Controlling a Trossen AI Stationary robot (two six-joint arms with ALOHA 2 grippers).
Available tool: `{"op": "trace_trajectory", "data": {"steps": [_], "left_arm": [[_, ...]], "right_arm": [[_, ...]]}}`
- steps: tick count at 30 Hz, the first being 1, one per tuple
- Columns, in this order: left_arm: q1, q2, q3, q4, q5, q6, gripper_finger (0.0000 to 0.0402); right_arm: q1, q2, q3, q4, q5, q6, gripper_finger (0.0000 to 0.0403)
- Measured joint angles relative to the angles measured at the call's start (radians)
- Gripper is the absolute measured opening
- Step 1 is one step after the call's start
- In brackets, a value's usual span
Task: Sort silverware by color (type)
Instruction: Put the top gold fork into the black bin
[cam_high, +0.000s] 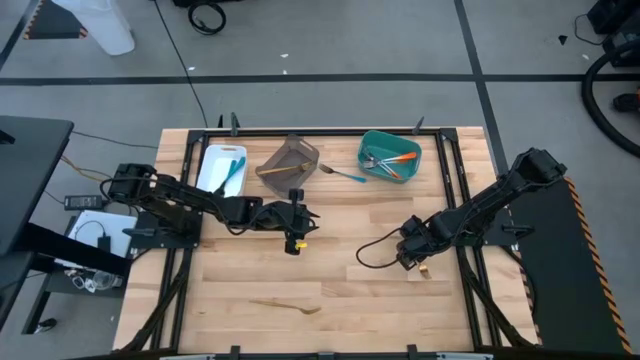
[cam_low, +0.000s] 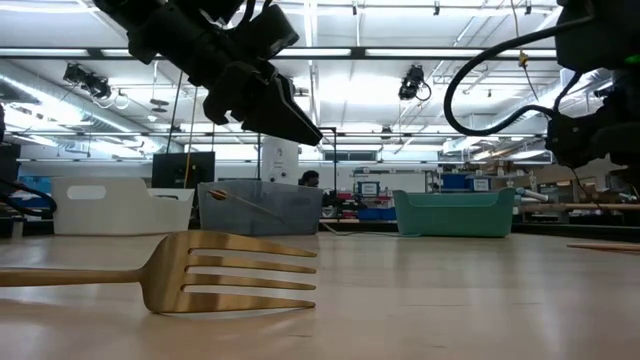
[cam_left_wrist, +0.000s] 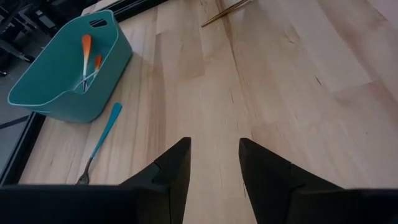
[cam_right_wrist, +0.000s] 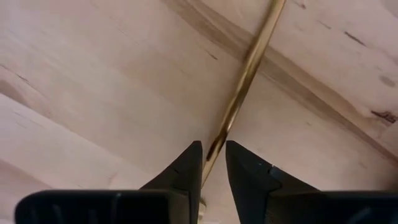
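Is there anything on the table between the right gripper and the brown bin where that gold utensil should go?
Nothing visible. The right gripper straddles the gold utensil; bare tabletop runs to the grey-brown bin. The left gripper hovers nearby.

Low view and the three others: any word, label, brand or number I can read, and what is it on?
No readable text in any view.
Teal plastic bin, white bin, grey-brown bin: no labels visible.
Gold fork lying on the wooden table: no visible marking.
Background shelving and screens in the low view: too small and blurred to read.
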Motion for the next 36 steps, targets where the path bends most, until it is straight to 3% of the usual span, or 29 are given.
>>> {"op": "trace_trajectory", "data": {"steps": [12, 20, 28, 36], "left_arm": [[-0.001, 0.000, 0.000, 0.000, 0.000, -0.006, 0.0144], [-0.001, 0.000, 0.000, 0.001, 0.000, -0.008, 0.0144], [-0.008, 0.000, 0.000, 0.001, 0.000, -0.053, 0.0144], [-0.014, 0.000, 0.000, 0.078, 0.001, -0.061, 0.0144]], "right_arm": [[0.000, -0.001, -0.033, 0.043, 0.066, 0.075, 0.0100], [0.000, -0.003, -0.046, 0.059, 0.062, 0.049, 0.0076], [0.000, -0.006, -0.046, 0.069, 0.062, -0.008, 0.0019], [-0.019, -0.025, -0.009, 0.094, 0.112, -0.103, 0.0019]]}}
